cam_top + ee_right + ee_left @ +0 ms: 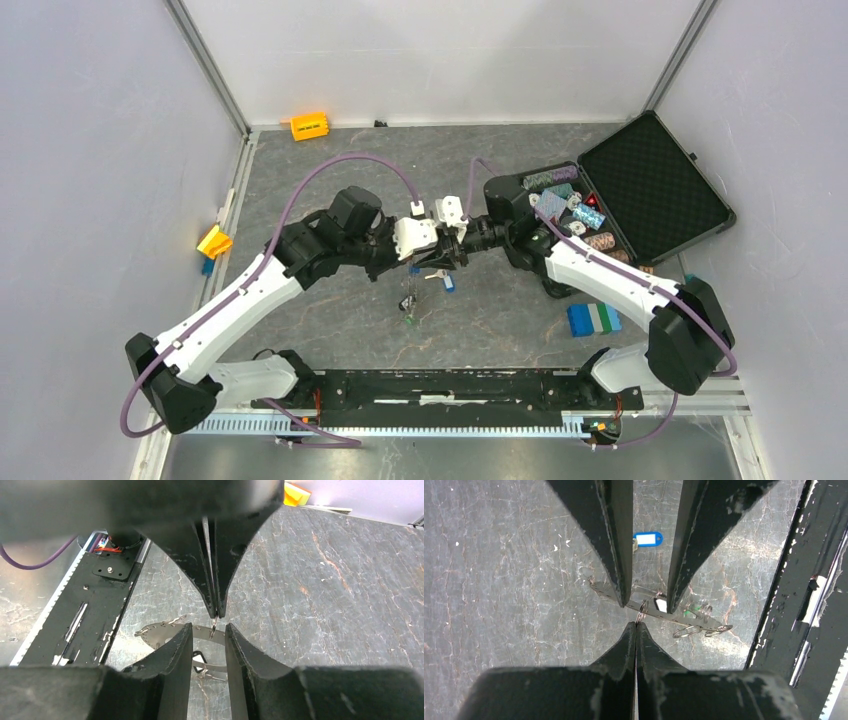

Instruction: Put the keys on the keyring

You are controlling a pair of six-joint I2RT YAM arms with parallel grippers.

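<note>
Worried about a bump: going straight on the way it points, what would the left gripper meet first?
Most likely the right gripper's parted fingers, just ahead of the shut fingers of the left gripper; depth is unclear.

The left arm (240,295) and right arm (610,275) both fold inward from their bases, wrists facing, so the 2 grippers meet tip to tip. The left gripper (636,626) is pinched fully closed; the right gripper (208,630) has its fingers parted, the gap facing the left's tips
</note>
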